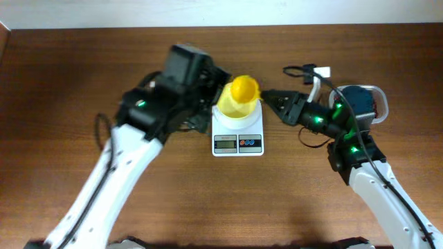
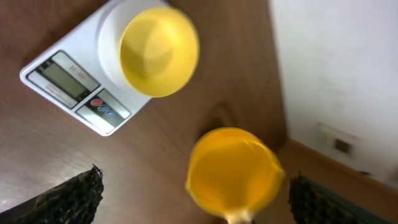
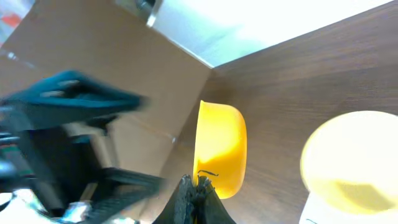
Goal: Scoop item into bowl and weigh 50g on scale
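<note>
The white scale (image 1: 239,142) sits mid-table with the pale yellow bowl (image 1: 237,108) on its platform; in the left wrist view the bowl (image 2: 158,50) looks empty. A bright yellow scoop (image 1: 244,88) hangs just behind the bowl. My left gripper (image 2: 193,202) stands open, its fingers wide on either side of the scoop's cup (image 2: 233,168) without touching it. From the right, my right gripper (image 3: 198,185) is shut on the edge of the scoop (image 3: 221,149). The item is out of view; the scoop's cup looks empty.
A rounded container (image 1: 360,100) stands at the back right, partly hidden by my right arm. A white camera mount with a black cable (image 1: 315,71) is fixed to the right gripper. The table's far edge meets a white wall (image 2: 336,74).
</note>
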`<state>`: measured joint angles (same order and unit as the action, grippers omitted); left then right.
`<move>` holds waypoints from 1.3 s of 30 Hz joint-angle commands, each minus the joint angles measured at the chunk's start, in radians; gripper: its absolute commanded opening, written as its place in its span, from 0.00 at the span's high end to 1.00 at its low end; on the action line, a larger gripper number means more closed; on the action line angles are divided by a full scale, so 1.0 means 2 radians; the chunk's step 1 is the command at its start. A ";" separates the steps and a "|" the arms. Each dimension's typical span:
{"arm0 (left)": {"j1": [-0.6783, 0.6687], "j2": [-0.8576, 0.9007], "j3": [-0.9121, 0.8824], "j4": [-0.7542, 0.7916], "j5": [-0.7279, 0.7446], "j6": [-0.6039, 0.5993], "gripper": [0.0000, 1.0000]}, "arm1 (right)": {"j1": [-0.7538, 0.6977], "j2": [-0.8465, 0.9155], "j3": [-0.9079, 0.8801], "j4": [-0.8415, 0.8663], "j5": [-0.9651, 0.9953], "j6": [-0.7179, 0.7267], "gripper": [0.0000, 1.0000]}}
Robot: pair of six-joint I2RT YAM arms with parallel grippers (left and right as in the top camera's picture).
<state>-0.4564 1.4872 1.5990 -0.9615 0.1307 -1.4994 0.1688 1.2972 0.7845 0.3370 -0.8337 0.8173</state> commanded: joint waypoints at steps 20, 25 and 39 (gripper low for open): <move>0.007 0.050 0.001 -0.141 -0.162 0.299 0.47 | -0.075 -0.026 0.291 -0.530 0.292 -0.300 0.96; -0.041 0.092 0.001 -0.117 -0.134 0.298 1.00 | -0.075 -0.027 0.291 -0.534 0.292 -0.300 0.96; -0.186 0.235 0.001 -0.033 -0.174 0.248 1.00 | -0.075 -0.027 0.291 -0.556 0.293 -0.301 0.96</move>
<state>-0.8230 1.9102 1.6009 -1.0527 -0.1989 -0.9844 0.0254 1.2610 1.3457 -0.7624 -0.2611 0.2276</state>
